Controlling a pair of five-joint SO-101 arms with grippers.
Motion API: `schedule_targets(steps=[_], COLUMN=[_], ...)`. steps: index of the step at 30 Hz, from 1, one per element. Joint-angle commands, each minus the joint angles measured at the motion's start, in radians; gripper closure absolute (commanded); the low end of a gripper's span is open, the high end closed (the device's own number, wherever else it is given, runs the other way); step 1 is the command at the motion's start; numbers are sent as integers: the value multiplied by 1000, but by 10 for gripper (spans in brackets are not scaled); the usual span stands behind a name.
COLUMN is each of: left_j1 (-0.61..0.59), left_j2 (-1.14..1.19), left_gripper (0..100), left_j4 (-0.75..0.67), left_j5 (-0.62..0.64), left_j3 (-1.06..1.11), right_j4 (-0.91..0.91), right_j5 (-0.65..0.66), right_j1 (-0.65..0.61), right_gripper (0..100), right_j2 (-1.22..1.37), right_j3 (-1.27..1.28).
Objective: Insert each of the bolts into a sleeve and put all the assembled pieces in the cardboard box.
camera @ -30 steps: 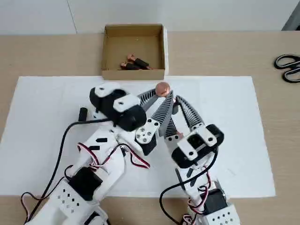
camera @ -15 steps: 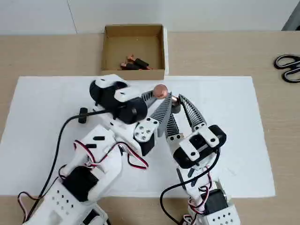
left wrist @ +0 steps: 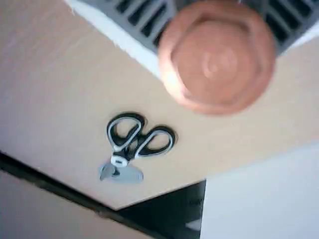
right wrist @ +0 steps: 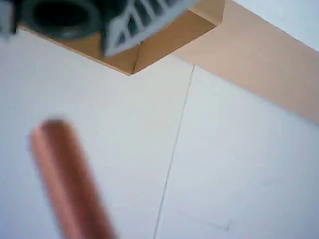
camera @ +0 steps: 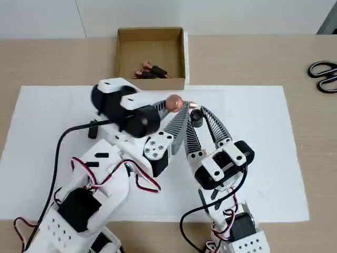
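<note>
My left gripper [camera: 172, 105] is shut on a copper bolt [camera: 174, 102] above the white sheet, just in front of the cardboard box [camera: 124, 58]. The left wrist view shows the bolt's round head [left wrist: 217, 55] close up between grey fingers [left wrist: 137, 11]. My right gripper [camera: 194, 111] is shut on a black sleeve [camera: 196, 118] right beside the bolt's tip. From the right wrist I see the sleeve's open end [right wrist: 62, 17] and the bolt's shaft [right wrist: 70, 184] off to one side of it. Assembled pieces [camera: 151, 70] lie in the box.
A white paper sheet [camera: 263, 147] covers the table's middle. Another black sleeve [camera: 93, 128] lies on it by the left arm's cable. Scissors [camera: 324, 75] rest at the far right edge, also seen as scissors [left wrist: 137, 142]. A box corner [right wrist: 149, 45] is near the sleeve.
The left arm has swung left, carrying the bolt head a little left and away from the sleeve. The right arm has hardly moved, and its sleeve now shows clear of the bolt.
</note>
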Motion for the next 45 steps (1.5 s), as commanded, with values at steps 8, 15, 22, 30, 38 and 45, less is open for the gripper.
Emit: schedule_targets(steps=[8,15,22,30,38,45], left_j1=[31,54,54,54,55,52], left_j2=[2,2,2,8,118,129], left_gripper=[994,994,994,994,994,994], left_j4=[-3,60,120,38,35,40], left_j5=[-8,-8,-9,-129,-135,-137], left_j3=[-61,-61,-61,-53,-62,-79], right_j4=[-1,1,1,1,1,1], right_j5=[-6,-6,-6,-6,-5,-5], right_j1=[10,10,12,12,12,12], right_gripper=[994,994,994,994,994,994], right_j2=[-13,-13,-13,-13,-13,-13], right_j3=[5,5,5,5,5,5])
